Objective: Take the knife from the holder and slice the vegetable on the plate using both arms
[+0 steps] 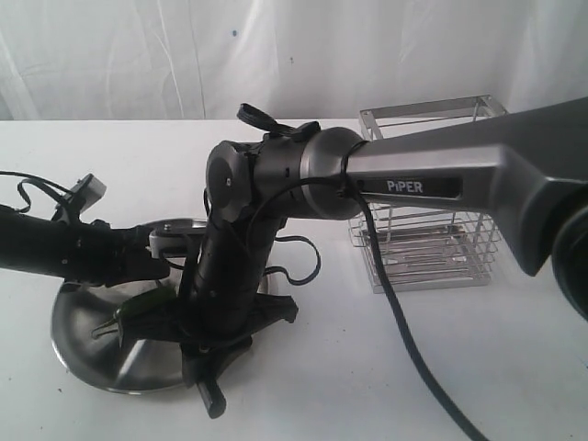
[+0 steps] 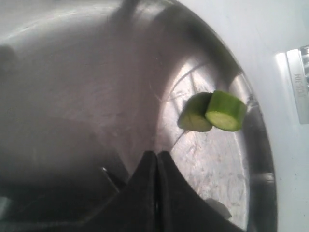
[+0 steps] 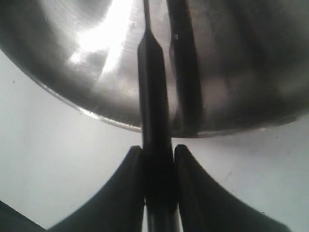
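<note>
The steel plate (image 1: 83,354) lies at the front left. Two cut green pieces of the vegetable (image 2: 225,111) lie side by side on the plate (image 2: 212,164), a little beyond my left gripper (image 2: 157,154), whose black jaws are pressed together with nothing between them. In the exterior view a green bit of vegetable (image 1: 136,314) shows under the left arm. My right gripper (image 3: 158,154) is shut on the black handle of the knife (image 3: 154,96). The knife reaches over the plate's rim (image 3: 96,113); its blade runs out of that view. The handle's end (image 1: 213,397) pokes toward the table's front.
The wire holder (image 1: 432,230) stands on the white table to the right of the plate, behind the big PiPER arm (image 1: 423,175). A black cable (image 1: 409,340) trails from that arm across the table. White cloth hangs at the back.
</note>
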Tool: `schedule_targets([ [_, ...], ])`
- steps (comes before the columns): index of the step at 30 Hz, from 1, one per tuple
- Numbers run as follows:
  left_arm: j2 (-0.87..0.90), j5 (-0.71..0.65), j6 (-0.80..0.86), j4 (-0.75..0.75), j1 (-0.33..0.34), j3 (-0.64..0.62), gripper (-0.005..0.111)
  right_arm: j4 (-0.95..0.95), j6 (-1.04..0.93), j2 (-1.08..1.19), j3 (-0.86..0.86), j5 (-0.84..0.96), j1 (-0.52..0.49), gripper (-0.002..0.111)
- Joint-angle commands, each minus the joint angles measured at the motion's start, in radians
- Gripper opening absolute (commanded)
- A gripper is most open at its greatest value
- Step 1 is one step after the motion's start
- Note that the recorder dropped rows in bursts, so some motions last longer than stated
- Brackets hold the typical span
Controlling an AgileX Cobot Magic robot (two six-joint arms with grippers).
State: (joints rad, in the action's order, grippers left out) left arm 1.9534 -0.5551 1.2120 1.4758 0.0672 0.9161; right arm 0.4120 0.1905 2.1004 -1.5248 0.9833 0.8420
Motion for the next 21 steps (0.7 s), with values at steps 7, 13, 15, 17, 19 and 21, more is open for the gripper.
schedule_targets([
  [7, -0.033, -0.06, -0.032, -0.125, 0.0, 0.021, 0.0, -0.025, 0.013, -0.003, 0.003, -0.02, -0.005, 0.0],
  [13, -0.033, -0.01, -0.032, -0.147, 0.0, 0.021, 0.0, -0.025, 0.013, -0.003, 0.003, -0.022, -0.005, 0.0],
  [15, -0.029, 0.016, -0.032, -0.147, 0.0, 0.021, 0.0, -0.025, 0.013, -0.003, 0.003, -0.022, -0.005, 0.0],
  [17, -0.026, 0.021, -0.032, -0.147, 0.0, 0.021, 0.0, -0.025, 0.013, -0.003, 0.003, -0.022, -0.005, 0.0],
  [19, -0.024, 0.019, -0.032, -0.147, 0.0, 0.021, 0.0, -0.025, 0.013, -0.003, 0.003, -0.019, -0.005, 0.0],
  [21, -0.024, -0.002, -0.032, -0.142, 0.0, 0.021, 0.0, -0.025, 0.011, -0.003, 0.003, -0.017, -0.005, 0.0],
])
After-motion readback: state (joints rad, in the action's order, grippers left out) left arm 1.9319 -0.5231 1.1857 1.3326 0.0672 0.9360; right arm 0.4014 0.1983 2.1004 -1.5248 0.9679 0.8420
